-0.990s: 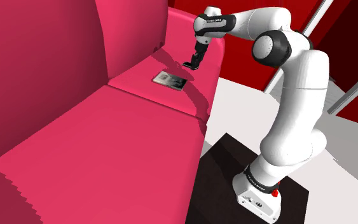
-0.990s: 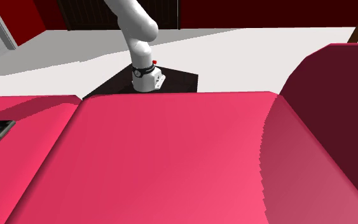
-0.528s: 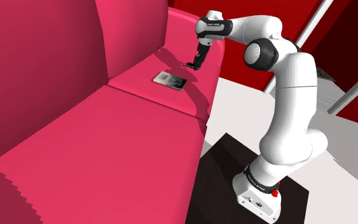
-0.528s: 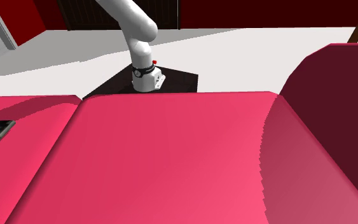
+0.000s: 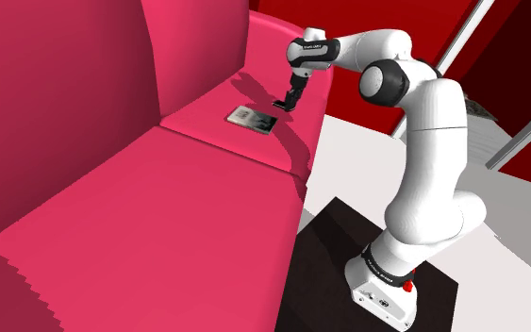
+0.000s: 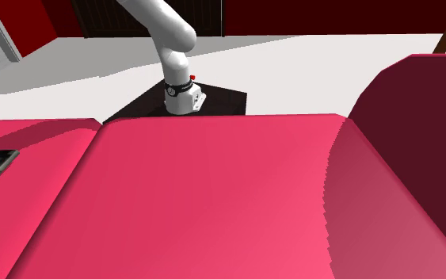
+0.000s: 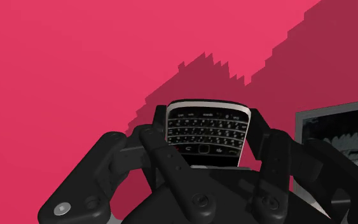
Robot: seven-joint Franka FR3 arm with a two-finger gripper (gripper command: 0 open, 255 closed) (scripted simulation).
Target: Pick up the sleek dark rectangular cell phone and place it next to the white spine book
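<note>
pink sofa seat (image 5: 159, 217) spreads under the arm in the shoulder view, where the gripper (image 5: 283, 101) hangs low, just beside the flat book (image 5: 251, 119). in the second exterior view the book lies at the seat's left edge. in the wrist view the fingers (image 7: 160, 147) clasp the dark keypad phone (image 7: 206, 130), with the book near it.

Pink sofa (image 5: 159, 217); book (image 5: 251, 119) lying flat on seat cushion, close to cushion seam.
</note>
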